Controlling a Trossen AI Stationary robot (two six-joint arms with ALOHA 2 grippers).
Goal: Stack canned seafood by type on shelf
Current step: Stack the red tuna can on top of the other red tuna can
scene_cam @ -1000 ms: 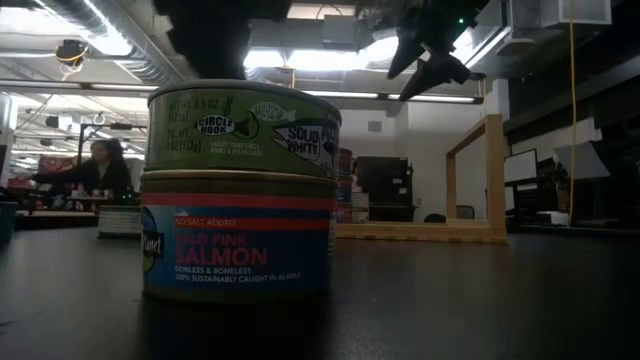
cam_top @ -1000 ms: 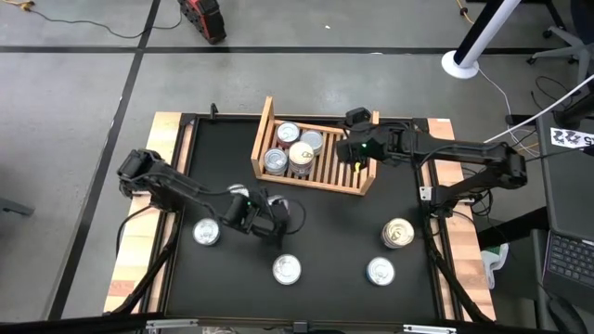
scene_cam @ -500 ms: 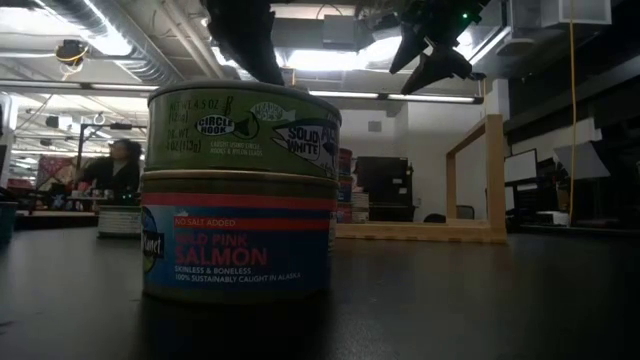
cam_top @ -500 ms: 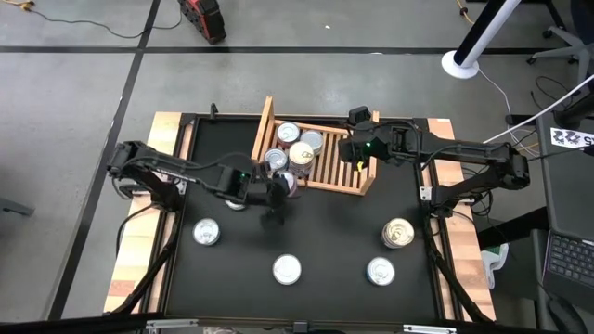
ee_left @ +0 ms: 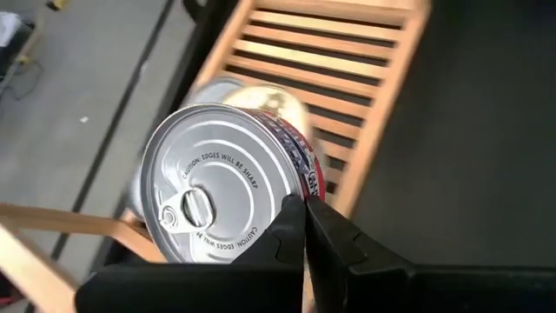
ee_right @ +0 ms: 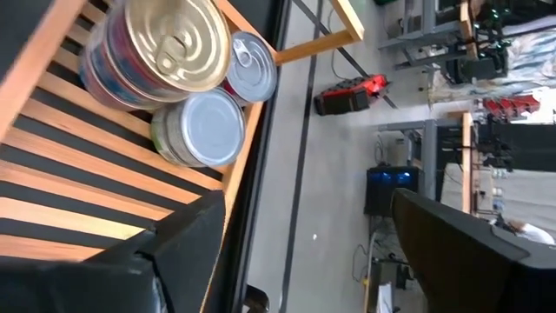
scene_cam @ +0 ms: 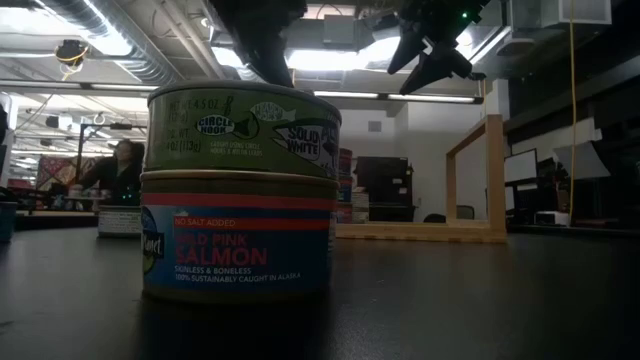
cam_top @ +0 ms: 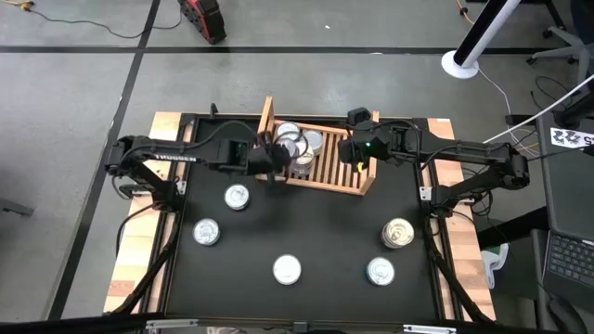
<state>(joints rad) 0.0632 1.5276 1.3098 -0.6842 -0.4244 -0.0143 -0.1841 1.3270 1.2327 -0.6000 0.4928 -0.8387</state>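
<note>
Now tin [ee_left: 224,196] between left gripper [cam_top: 270,160] jaws, over shelf [cam_top: 358,185].

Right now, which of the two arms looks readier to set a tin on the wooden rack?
The left. Its claw grips a round silver-lidded tin with a red label above the slatted light wooden rack's left end. The right claw hovers open and empty at the rack's right end.

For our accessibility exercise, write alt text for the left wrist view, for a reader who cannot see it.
The left gripper holds a round tin with a silvery pull-tab lid and red-labelled side, its dark fingers shut on the rim. Behind it lie the slatted wooden shelf and part of another tin.
</note>
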